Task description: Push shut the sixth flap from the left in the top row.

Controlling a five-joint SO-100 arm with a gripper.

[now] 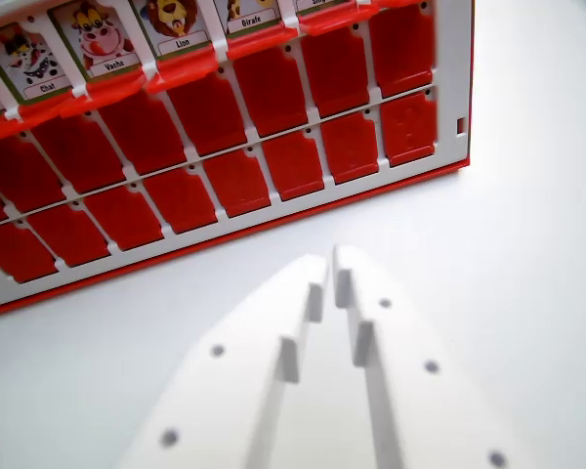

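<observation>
item: red-and-white game board [273, 210], lying on a white table [527, 254], its near edge running from the wrist view's lower left up to the right. top of frame, left to right: raised flaps with animal cards, "chat" [34, 63], "vache" [100, 41], "lion" [179, 24], "girafe" [246, 12], then one more cut off by the frame edge (its label unreadable). the cards lie flat in the board's windows, uncovered by the open flaps. below them: two rows of red flaps lying flat. the sixth flap of the top row cannot be identified with certainty; the board's left end is out of view. lower centre: white gripper [330, 262], jaws nearly closed with a thin slit between, holding nothing, hovering short of the board's near edge, probably narrowed to serve as a single pushing tip.
</observation>
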